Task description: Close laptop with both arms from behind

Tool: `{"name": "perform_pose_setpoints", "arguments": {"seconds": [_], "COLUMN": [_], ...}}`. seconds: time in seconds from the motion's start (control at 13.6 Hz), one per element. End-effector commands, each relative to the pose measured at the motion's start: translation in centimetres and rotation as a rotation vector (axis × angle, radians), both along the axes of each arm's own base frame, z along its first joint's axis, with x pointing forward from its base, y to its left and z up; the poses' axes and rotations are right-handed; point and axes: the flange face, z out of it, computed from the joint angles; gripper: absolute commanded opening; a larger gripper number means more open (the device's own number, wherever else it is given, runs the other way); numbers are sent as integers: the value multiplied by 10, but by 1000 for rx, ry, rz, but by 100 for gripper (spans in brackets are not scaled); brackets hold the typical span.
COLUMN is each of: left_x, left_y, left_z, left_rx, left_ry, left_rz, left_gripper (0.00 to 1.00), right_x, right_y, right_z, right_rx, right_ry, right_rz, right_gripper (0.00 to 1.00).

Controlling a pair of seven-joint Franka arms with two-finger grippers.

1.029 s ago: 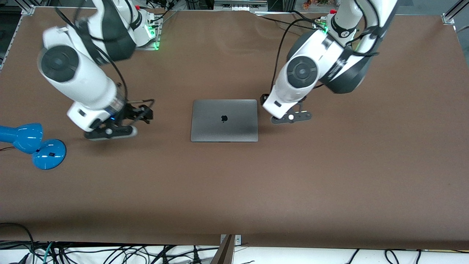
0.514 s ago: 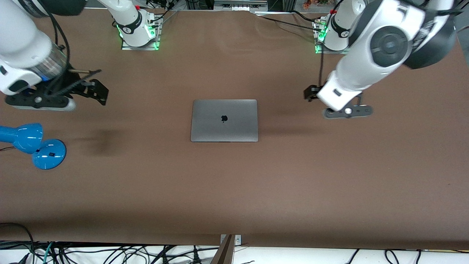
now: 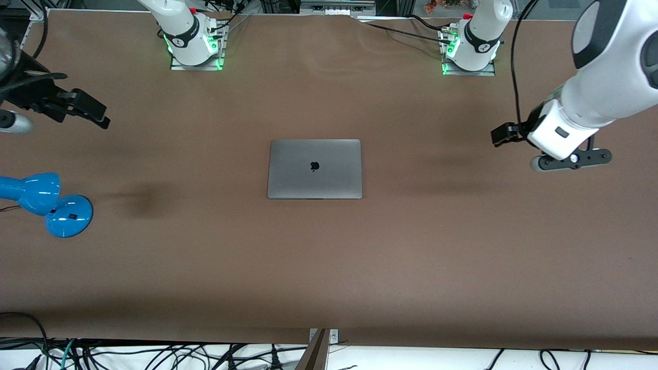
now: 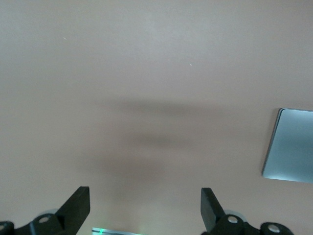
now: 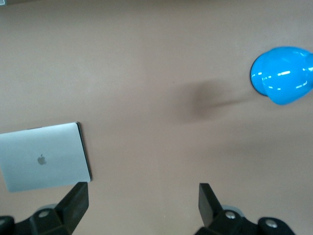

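Brown matting covers the whole table [image 3: 329,267], and the laptop [image 3: 314,169] lies shut and flat in the middle of it, lid up with the black apple logo showing, in the same place as half a second ago. What differs is the arms: both have swung farther outward and away from the laptop. The left gripper [image 3: 570,160] is now up in the air over the bare table toward the left arm's end, well apart from the laptop, where before it was closer in. The right gripper [image 3: 15,121] has gone to the very edge of the front view, over the table at the right arm's end, above the blue desk lamp [image 3: 45,202] in that view, and it is mostly cut off there (only dark parts and a grey tip remain in sight). In the left wrist view the fingers [image 4: 73,211] stand wide apart with only brown table between them, and just one end of the laptop [image 4: 289,145] enters at the picture's border. In the right wrist view the fingers [image 5: 73,205] are spread wide in the same way and carry nothing; the laptop [image 5: 45,156] and the round blue lamp head [image 5: 282,75] both show below, well apart from each other.
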Motion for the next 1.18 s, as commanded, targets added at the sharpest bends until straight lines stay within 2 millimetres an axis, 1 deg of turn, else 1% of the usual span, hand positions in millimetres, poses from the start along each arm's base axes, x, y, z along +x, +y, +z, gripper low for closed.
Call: {"name": "perform_pose_setpoints", "arguments": {"seconds": [0.0,0.07,0.15,0.22,0.29,0.37,0.44,0.51,0.73,0.88,1.1], "left_x": [-8,-14,-22,-29,-32,-32,-31,-30,-32,-32,-32], "left_y": [31,39,41,48,54,61,71,75,96,97,92], "left_z": [24,32,38,42,41,41,40,40,35,33,39], "left_rx": [-29,-33,-34,-34,-36,-46,-56,-59,-68,-68,-66], "left_ry": [-31,-42,-49,-53,-53,-52,-54,-54,-40,-34,-41], "left_rz": [-56,-69,-84,-77,-83,-97,-104,-124,-135,-139,-148], "left_gripper": [100,100,100,100,100,100,100,100,100,100,100], "right_x": [-8,-8,-8,-8,-8,-10,-9,-9,-5,-4,-3], "right_y": [-23,-24,-25,-27,-27,-35,-38,-41,-48,-51,-50], "right_z": [2,0,0,0,-1,2,0,-5,-15,-26,-32], "right_rx": [12,9,6,4,4,3,3,3,-39,-61,-67], "right_ry": [15,19,20,19,22,17,20,29,44,71,86], "right_rz": [67,65,62,59,57,48,39,34,33,33,32], "right_gripper": [100,100,100,100,100,100,100,100,100,100,100]}}
